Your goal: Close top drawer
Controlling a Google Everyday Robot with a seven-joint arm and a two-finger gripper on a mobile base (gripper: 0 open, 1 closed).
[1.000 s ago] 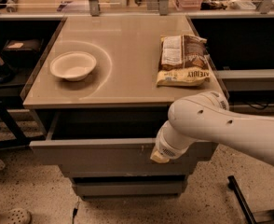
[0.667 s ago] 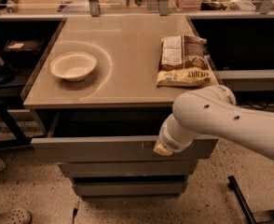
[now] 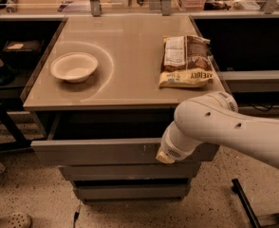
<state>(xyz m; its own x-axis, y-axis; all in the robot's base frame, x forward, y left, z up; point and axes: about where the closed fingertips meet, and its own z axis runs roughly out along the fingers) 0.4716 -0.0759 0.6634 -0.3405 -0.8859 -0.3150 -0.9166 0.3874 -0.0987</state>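
Note:
The top drawer is a wide grey metal drawer under the tan table top, and it stands partly pulled out, with a dark gap showing behind its front. Small pale scratches mark the front near its middle. My white arm reaches in from the right. My gripper is at the arm's tip, against the right part of the drawer front. The arm hides most of it.
A white bowl sits on the left of the table top and a brown chip bag on the right. Two narrower drawer fronts sit below the top drawer. Dark shelves flank the table, and a black stand leg is at lower right.
The arm has moved forward toward the table and the top drawer front has slid slightly inward, narrowing the gap.

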